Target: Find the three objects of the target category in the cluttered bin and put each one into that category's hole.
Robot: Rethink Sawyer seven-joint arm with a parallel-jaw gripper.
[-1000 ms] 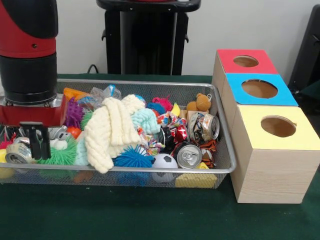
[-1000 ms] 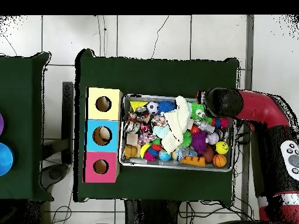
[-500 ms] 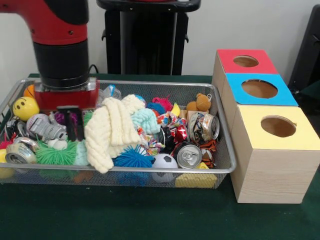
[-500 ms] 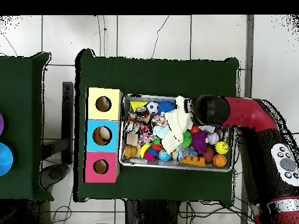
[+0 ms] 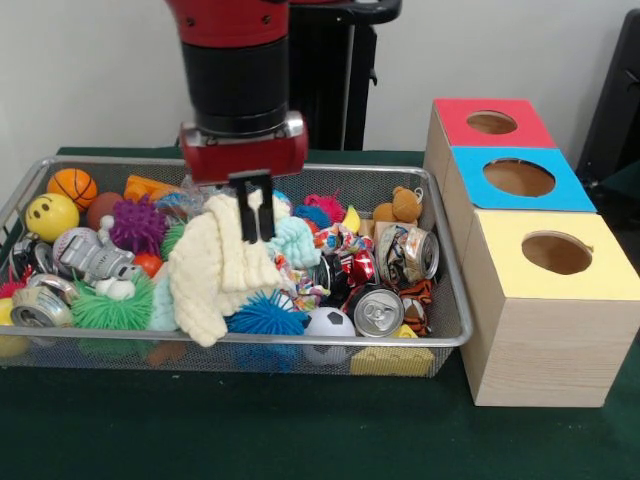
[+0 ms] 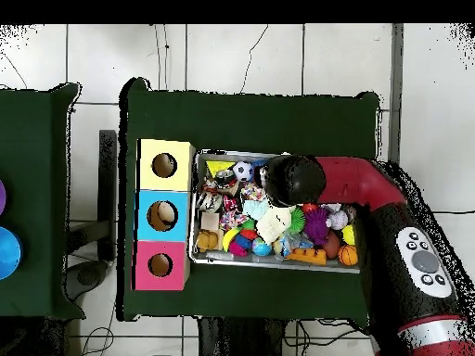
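A wire mesh bin [image 5: 300,168] is sitting on a dark green surface [image 5: 250,430], crammed with small things: a cream knitted cloth [image 5: 215,262] draped over the middle, a soccer ball [image 5: 329,323] and a drink can [image 5: 378,310] at the near rim, a crushed can [image 5: 408,252] and a small teddy bear [image 5: 401,206] toward the right, and spiky rubber balls, a basketball [image 5: 75,185] and a yellow smiley ball [image 5: 50,216] on the left. To the right of the bin, three wooden boxes are standing in a row, each with a round hole: yellow top [image 5: 556,253] nearest, blue [image 5: 519,178] in the middle, red [image 5: 492,122] farthest.

The claw [image 5: 256,208] is hanging over the cream cloth, its two dark fingers close together and holding nothing. Which category is wanted cannot be told. A good pick probably means descending onto one exposed item clear of the cloth, opening first, so the knit does not snag.
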